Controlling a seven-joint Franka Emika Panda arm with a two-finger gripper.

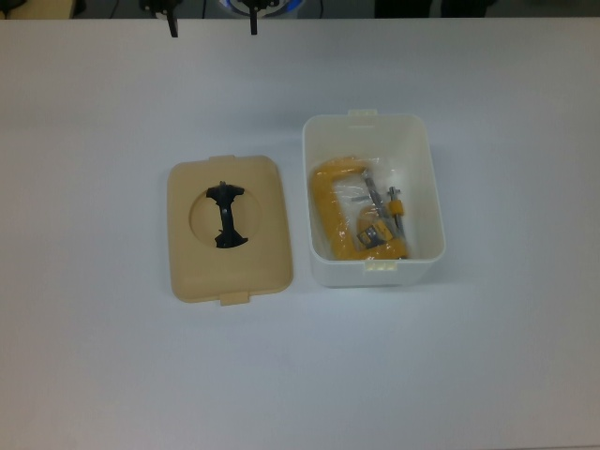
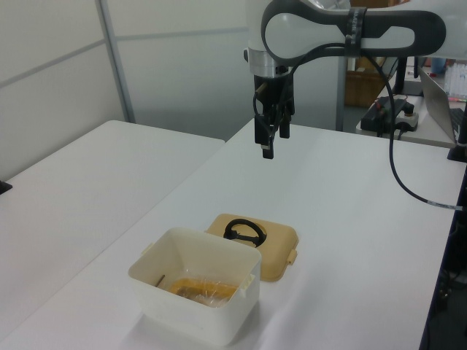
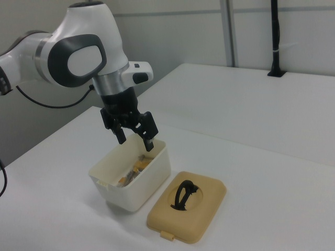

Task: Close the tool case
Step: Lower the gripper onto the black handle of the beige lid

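Going left to right across the top view's table (image 1: 103, 375): first the beige lid (image 1: 231, 229), lying flat with its round recess facing up and the black handle (image 1: 226, 215) standing in it, clip tabs at the near and far edges. Just beside it, on the top view's right, not touching: the white tool case (image 1: 372, 199), open, upright, yellow tools in clear wrapping (image 1: 361, 210) filling the floor.

Gripper (image 3: 134, 135) hanging high over the table, well above both parts, fingers apart, holding nothing.

Best approach, judged from this layout: down onto the handle, fingers astride its narrow middle, then a firm pinch. Straight lift, clear of the case wall. Sideways over the opening, lid tabs lined up with case clips. Level descent, then a gentle press; any tilt likely to catch a corner on the rim.
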